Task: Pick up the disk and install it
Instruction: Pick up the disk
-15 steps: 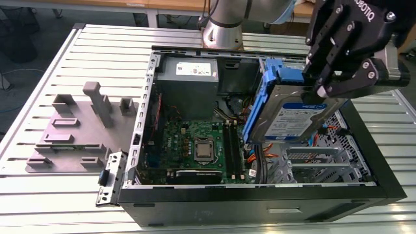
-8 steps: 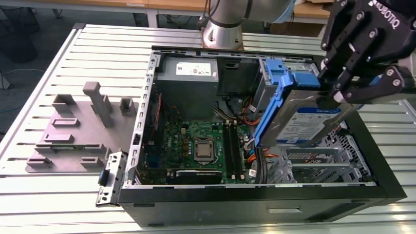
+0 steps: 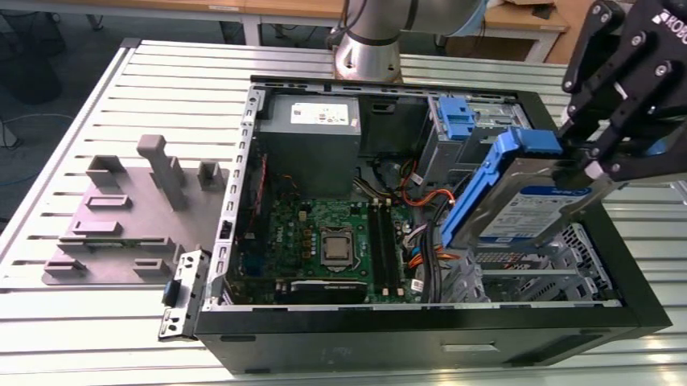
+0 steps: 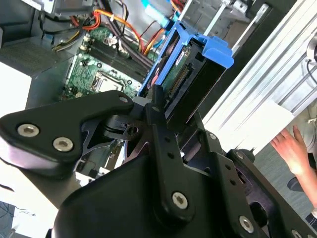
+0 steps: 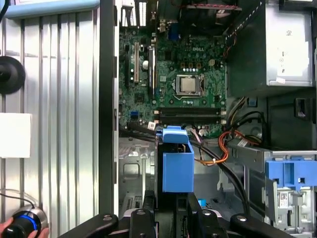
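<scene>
Gripper clenched on the disk, holding it tilted above the open computer case; pick-up is done, but it is not yet seated in the drive cage

Gripper matte black, built of flat linkage plates pinned with silver round-head screws; white lettering on one plate; arm a smooth silver-grey cylinder at the far side
</scene>
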Robot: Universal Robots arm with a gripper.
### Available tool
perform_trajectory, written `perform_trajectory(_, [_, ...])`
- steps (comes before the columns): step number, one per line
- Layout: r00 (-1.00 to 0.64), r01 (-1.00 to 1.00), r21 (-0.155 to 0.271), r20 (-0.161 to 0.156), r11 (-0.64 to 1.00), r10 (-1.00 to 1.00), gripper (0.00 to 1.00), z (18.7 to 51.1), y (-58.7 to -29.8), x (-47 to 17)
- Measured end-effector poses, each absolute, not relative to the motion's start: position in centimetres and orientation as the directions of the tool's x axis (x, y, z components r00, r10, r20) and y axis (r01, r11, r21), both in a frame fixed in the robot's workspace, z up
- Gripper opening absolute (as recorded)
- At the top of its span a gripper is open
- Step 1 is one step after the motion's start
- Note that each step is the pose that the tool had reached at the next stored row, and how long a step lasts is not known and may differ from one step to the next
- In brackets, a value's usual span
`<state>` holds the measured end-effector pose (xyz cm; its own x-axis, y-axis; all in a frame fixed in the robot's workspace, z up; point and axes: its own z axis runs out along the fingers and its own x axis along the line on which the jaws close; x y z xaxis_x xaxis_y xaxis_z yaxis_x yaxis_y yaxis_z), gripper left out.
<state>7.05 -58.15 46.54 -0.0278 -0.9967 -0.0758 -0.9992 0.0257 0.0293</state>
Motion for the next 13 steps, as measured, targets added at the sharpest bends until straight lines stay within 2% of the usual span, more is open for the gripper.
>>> perform_trajectory(13, [-0.024,-0.999,0.047,-0.075,0.021,-0.997,0.35,46.1,-58.3,10.7])
